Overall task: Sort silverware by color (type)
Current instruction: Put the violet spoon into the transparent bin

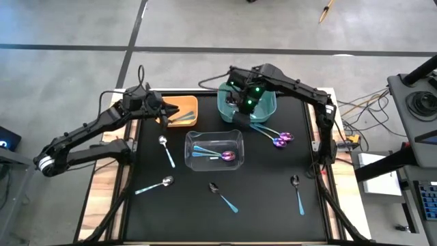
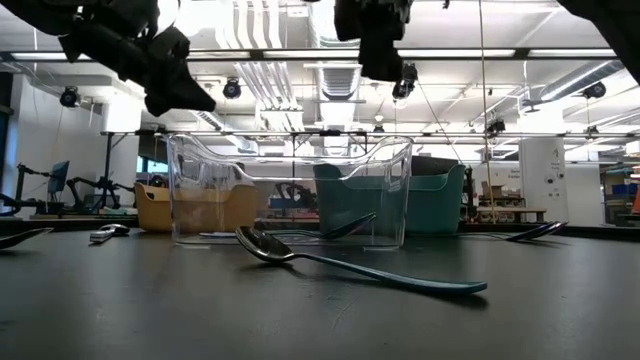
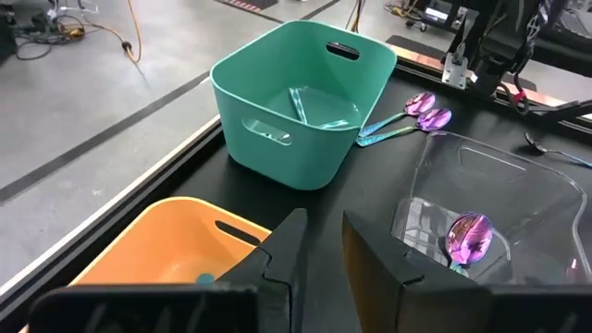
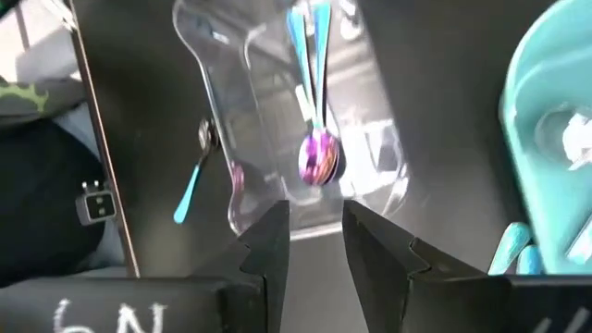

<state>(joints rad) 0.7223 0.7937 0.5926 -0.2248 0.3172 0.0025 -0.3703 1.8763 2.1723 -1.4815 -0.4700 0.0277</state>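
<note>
Nearest the bottom of the high view lie three loose spoons on the black bench (image 1: 266, 219): a silver-bowled spoon (image 1: 154, 186) at lower left, a dark-bowled spoon (image 1: 223, 195) in the middle, and another dark-bowled spoon (image 1: 298, 193) at lower right. Each is a thin, stiff, light piece that lies flat against the mat, so I judge there is little to get under. The polished bowls look slippery; I would pinch across the slim teal handle near its middle, fingers square to it, and expect it to skate if I come in crooked.

A step farther up, another silver spoon (image 1: 166, 150) lies left of the clear bin (image 1: 214, 135), which holds an iridescent purple spoon (image 1: 229, 156) with teal handles beside it. To the right of the clear bin, two more purple spoons (image 1: 280, 140) lie touching, so taking one may drag the other.

Farthest up, my left gripper (image 1: 164, 116) hangs at the edge of the orange bin (image 1: 184, 101), fingers parted by a narrow gap and holding nothing; in the left wrist view the slot between them shows only bare bench. My right gripper (image 1: 241, 115) hovers at the near edge of the teal bin (image 1: 268, 108), which holds teal-handled pieces; its fingers are likewise a little apart and empty in the right wrist view, with the clear bin beyond them.
</note>
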